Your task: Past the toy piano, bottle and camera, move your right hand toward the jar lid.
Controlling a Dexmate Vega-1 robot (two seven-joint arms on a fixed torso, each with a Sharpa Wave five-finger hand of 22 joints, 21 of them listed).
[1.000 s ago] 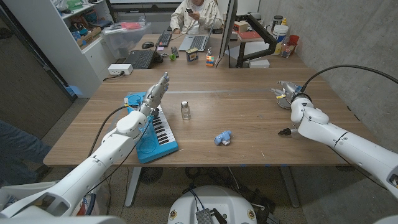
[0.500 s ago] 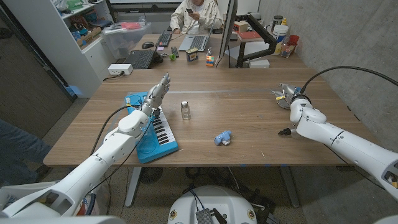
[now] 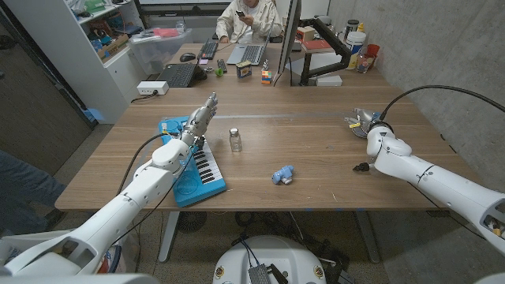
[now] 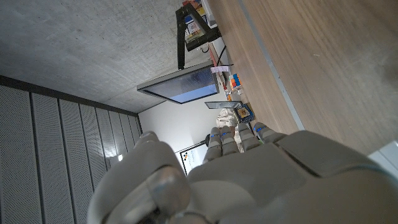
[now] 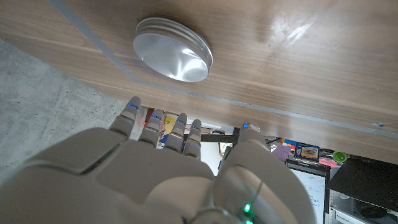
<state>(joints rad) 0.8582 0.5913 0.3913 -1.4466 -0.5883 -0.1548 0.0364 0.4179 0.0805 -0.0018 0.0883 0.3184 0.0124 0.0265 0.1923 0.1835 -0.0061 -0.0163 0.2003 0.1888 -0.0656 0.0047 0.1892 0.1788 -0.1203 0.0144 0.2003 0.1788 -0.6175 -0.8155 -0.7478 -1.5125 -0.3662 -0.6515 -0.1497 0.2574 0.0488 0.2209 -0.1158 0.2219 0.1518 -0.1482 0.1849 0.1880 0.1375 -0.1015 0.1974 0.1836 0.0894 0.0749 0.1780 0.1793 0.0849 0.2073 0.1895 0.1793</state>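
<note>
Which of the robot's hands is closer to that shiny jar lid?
The right. The right hand hovers right beside the jar lid near the table's far right side, fingers reaching toward it. The left hand is far across the table, above the toy piano.

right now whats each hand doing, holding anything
Left hand: open, fingers straight, raised over the toy piano, holding nothing.
Right hand: open, fingers apart, holding nothing, near the jar lid but not touching it.
</note>
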